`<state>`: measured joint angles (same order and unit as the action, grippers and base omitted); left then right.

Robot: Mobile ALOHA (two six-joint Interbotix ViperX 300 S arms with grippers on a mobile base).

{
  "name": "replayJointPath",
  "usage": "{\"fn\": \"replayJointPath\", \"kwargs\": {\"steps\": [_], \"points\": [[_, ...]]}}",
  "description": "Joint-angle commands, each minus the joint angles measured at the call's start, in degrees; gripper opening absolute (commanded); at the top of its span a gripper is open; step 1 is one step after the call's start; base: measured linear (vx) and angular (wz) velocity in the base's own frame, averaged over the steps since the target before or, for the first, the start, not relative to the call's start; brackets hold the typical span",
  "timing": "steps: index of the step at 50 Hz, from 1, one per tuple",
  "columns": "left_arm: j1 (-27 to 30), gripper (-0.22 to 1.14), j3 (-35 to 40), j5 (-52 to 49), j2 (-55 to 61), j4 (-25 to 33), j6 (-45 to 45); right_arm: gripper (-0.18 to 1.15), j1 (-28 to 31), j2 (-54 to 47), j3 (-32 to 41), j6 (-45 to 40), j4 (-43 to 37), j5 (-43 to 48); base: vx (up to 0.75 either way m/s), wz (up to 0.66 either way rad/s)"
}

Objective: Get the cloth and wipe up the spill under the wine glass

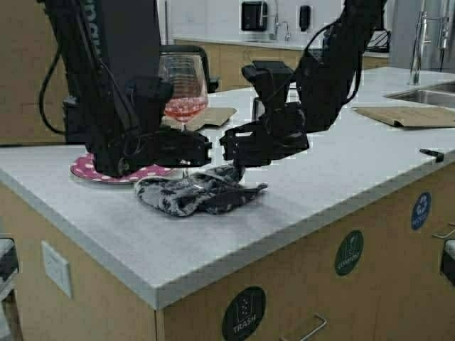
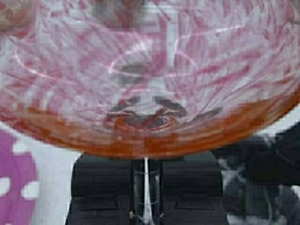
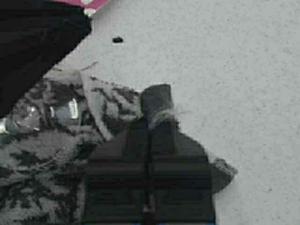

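A: What lies nearest the front edge of the pale grey speckled counter [image 1: 341, 177]?

B: The crumpled white-grey cloth with the dark leaf print [image 1: 193, 192], bunched on the counter under the wine glass's foot. The right gripper [image 1: 238, 153] sits at the cloth's right end, its fingers pressed together on a fold of the fabric [image 3: 157, 105].

A: And the glass itself?

B: The tall clear stemmed wine glass with pinkish-red liquid in its bowl [image 1: 184, 89] stands upright directly over the cloth. The left gripper [image 1: 202, 149] is clamped on its thin stem [image 2: 146, 187], just below the bowl. I cannot tell whether the foot touches the cloth.

A: Anything beside the glass?

B: A round pink plate with white dots [image 1: 89, 169], just left of the glass, partly under the left arm. Behind the glass lies a flat brown board [image 1: 213, 115]. Far to its right, a second brown board [image 1: 409, 116] sits beside a steel sink [image 1: 426, 92].
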<state>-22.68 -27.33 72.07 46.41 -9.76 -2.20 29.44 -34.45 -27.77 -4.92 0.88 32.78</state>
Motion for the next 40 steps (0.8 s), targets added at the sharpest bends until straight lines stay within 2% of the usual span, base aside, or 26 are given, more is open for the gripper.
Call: {"fn": "replayJointPath", "kwargs": {"steps": [1, 11, 27, 40], "points": [[0.4, 0.13, 0.4, 2.1, 0.0, 0.4, 0.1, 0.06, -0.3, 2.9, -0.3, 0.0, -0.4, 0.6, 0.00, 0.00], [0.4, 0.13, -1.7, 4.0, -5.7, 0.4, 0.3, 0.06, -3.9, 6.1, -1.8, -0.4, -4.0, 1.7, 0.00, 0.00], [0.9, 0.13, -1.0, 4.0, -9.4, 0.4, 0.6, 0.06, -17.1, 12.4, -6.0, -6.5, -14.8, 8.6, 0.00, 0.00], [1.1, 0.14, 0.9, 4.0, -4.2, 0.4, 0.6, 0.06, -19.2, 12.7, -8.0, -7.6, -14.7, 9.5, 0.00, 0.00]]}}
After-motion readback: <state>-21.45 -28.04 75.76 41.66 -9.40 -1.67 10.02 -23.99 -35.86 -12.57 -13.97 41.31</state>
